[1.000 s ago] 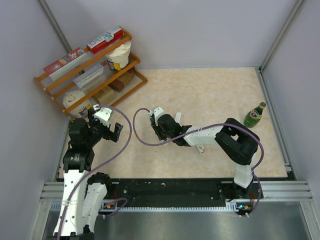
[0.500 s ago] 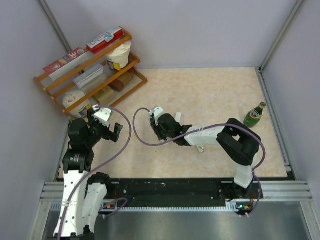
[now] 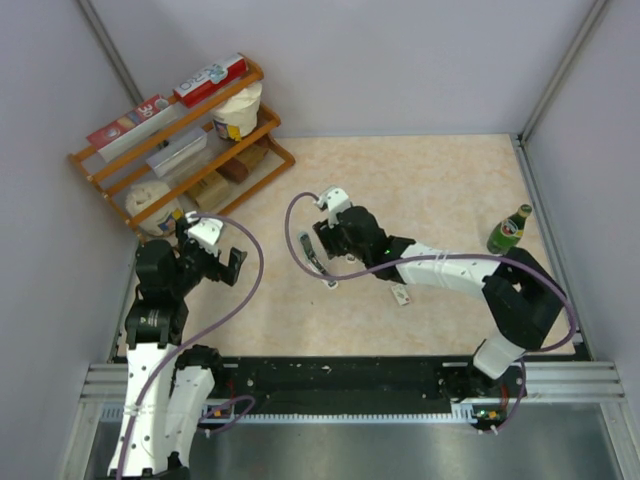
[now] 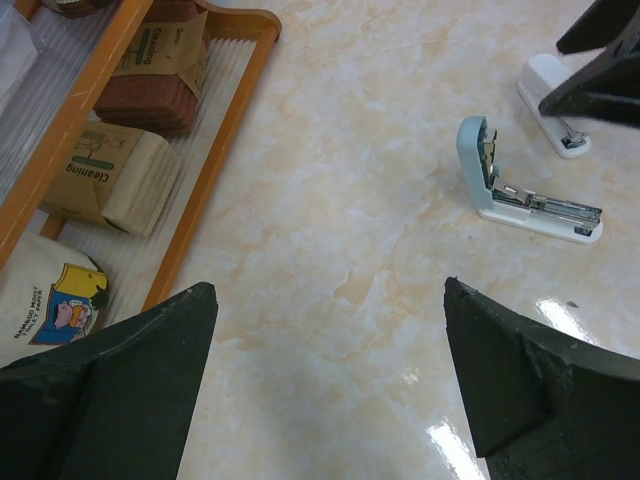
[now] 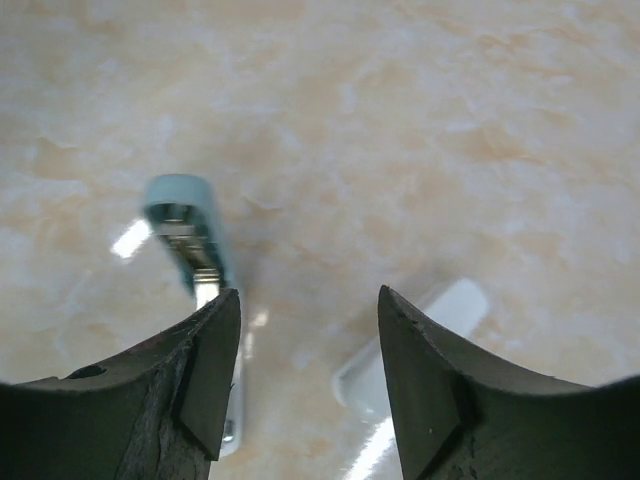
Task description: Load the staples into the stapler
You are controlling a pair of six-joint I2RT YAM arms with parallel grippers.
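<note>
Arms over pale marbled table [image 3: 450,190], both claws released.
Right arm [image 3: 450,270] reaches from its base at 5 o'clock toward table centre, forearm low and near level, wrist tipped down; right gripper [image 5: 308,300] hangs with jaws apart, grasping nothing, above white stapler [image 4: 545,90], and light-blue stapler [image 4: 530,203] lies hinged open at its 7 o'clock. Left arm [image 3: 155,300] stands folded at 8 o'clock, left gripper [image 4: 328,300] spread wide and empty, beside wooden rack [image 4: 215,170]. Staples [image 3: 401,295]: small white piece on the table beside the right forearm, at 4 o'clock from light-blue stapler, apart from it.
</note>
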